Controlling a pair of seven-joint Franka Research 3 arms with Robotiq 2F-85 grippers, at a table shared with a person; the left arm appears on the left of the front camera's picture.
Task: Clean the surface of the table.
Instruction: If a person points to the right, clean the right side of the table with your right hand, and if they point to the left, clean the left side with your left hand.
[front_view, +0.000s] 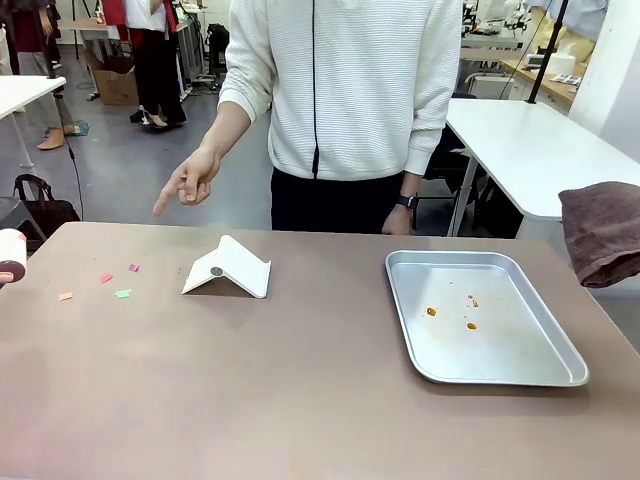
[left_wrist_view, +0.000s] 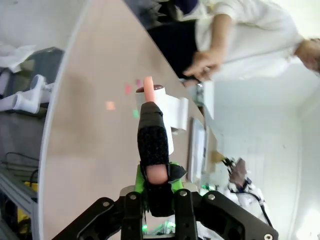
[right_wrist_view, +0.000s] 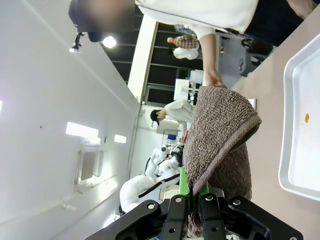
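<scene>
The taupe table (front_view: 300, 390) carries a few small coloured paper scraps (front_view: 106, 278) near its far left. In the left wrist view my left gripper (left_wrist_view: 157, 184) is shut on the black-and-pink handle of a white lint roller (left_wrist_view: 162, 107), held above the table (left_wrist_view: 85, 130) just short of the scraps (left_wrist_view: 110, 105). The roller's end (front_view: 10, 252) peeks in at the left edge of the front view. My right gripper (right_wrist_view: 192, 195) is shut on a brown towel (right_wrist_view: 220, 135), which hangs over the table's right edge (front_view: 603, 230).
A person stands at the far side, one hand (front_view: 190, 182) pointing down at the scraps. A white folded card (front_view: 228, 270) lies mid-table. A metal tray (front_view: 400, 320) with orange crumbs (front_view: 431, 311) sits at the right.
</scene>
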